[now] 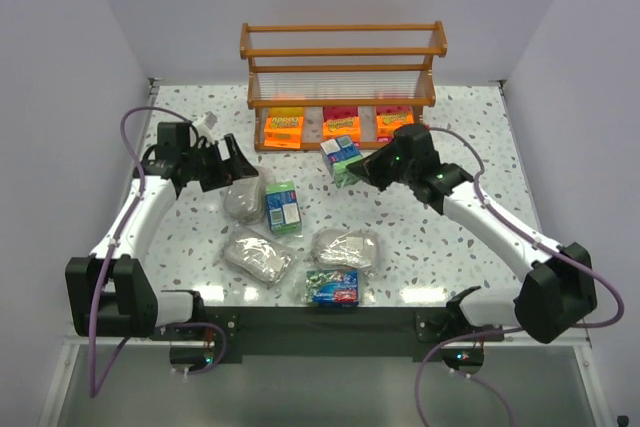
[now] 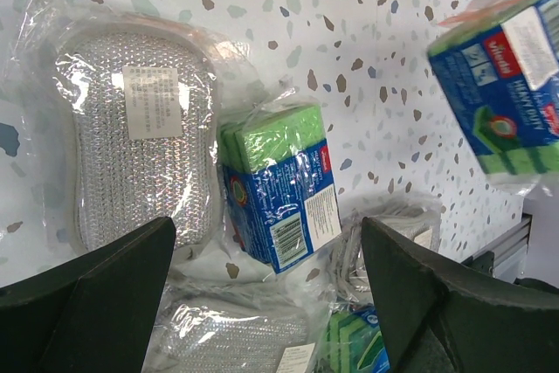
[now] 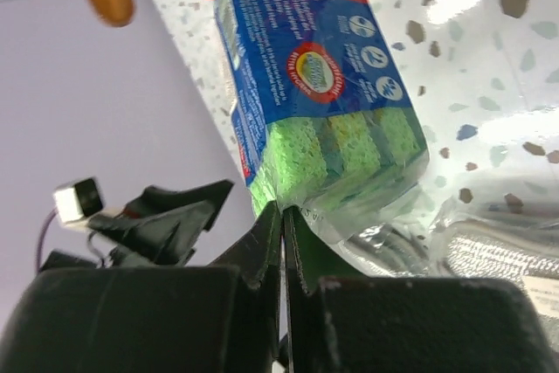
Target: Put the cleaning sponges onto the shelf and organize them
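The wooden shelf (image 1: 340, 67) stands at the back, with three orange-and-pink packs (image 1: 341, 125) on its bottom tier. My right gripper (image 1: 362, 169) is shut on the wrap edge of a green/blue pack (image 1: 342, 155) and holds it off the table in front of the shelf; in the right wrist view the jaws (image 3: 284, 211) pinch the wrap below the pack (image 3: 323, 85). My left gripper (image 1: 235, 162) is open and empty above a silvery pack (image 1: 243, 199). In the left wrist view its fingers (image 2: 96, 294) frame that silvery pack (image 2: 140, 137) and a green/blue pack (image 2: 279, 185).
Two more silvery packs (image 1: 258, 255) (image 1: 346, 247) and a green/blue pack (image 1: 333, 286) lie near the table's front edge. A green/blue pack (image 1: 283, 205) stands mid-table. The shelf's upper tiers hold nothing. White walls close in on both sides.
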